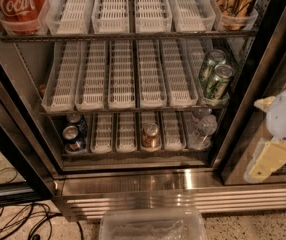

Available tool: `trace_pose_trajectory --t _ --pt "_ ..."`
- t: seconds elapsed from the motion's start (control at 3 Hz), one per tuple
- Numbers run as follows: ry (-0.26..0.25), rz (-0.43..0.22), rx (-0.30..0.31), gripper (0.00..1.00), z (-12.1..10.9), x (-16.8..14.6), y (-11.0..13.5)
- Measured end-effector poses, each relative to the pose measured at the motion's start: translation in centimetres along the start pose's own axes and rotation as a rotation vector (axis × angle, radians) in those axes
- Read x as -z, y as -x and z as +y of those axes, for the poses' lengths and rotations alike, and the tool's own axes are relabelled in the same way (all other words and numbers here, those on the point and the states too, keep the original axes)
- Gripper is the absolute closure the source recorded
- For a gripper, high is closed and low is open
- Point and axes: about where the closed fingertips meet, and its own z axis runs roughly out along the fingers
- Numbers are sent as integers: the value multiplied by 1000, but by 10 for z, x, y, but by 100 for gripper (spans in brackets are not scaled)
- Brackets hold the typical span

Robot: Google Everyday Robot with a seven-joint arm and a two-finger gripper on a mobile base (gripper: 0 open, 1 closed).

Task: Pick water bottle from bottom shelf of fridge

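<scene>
The water bottle [204, 130] stands at the right end of the bottom shelf [133, 157] in the fridge [148, 183]. A brown can [150, 136] sits left of it, and green cans [214, 78] sit one shelf up. The gripper [269, 157] hangs outside, right of the open fridge, well apart from the bottle. It is spread open.
</scene>
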Motion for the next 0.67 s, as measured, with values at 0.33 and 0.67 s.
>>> trace_pose_trajectory --t 0.33,0.67 --pt "-11 -52 -5 0 12 -49 -17" --pt "-6 -42 -9 0 20 -57 -18"
